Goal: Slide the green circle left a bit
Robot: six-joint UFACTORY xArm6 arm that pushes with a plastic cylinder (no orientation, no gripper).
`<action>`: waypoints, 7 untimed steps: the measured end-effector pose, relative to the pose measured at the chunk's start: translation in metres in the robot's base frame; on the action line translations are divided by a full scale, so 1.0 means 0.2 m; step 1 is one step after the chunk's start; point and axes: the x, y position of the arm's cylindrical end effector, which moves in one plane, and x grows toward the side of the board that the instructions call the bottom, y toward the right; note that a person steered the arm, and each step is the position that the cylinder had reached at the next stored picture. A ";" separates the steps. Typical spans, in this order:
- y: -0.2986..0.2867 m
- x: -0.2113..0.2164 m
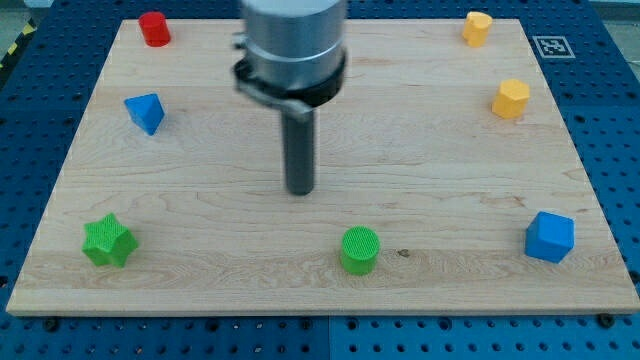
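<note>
My tip [300,190] is the blunt lower end of a straight dark rod hanging from a grey cylindrical arm body; there are no fingers on it, so nothing opens, closes or holds anything, and the tip touches no block. It sits over bare wood near the middle of the surface [430,180], a pale wooden board.

The green circle [360,250] lies toward the view's bottom and slightly to the view's right of my tip, clearly apart from it, with open wood between the two. It stands close to the board's bottom edge, roughly midway across.

Farther out, the green star [108,241] rests near the bottom left corner, well apart from the circle. The blue block [146,112], a wedge-like shape, sits on the left side above it, and the red block [154,28], a short cylinder, is at the top left corner. On the view's right, one yellow block [477,27] sits near the top edge, a second yellow block [511,98] lies just below it, and a blue cube-like block [549,237] rests near the bottom right corner.
</note>
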 end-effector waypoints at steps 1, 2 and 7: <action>-0.07 0.24; -0.08 0.25; 0.79 0.16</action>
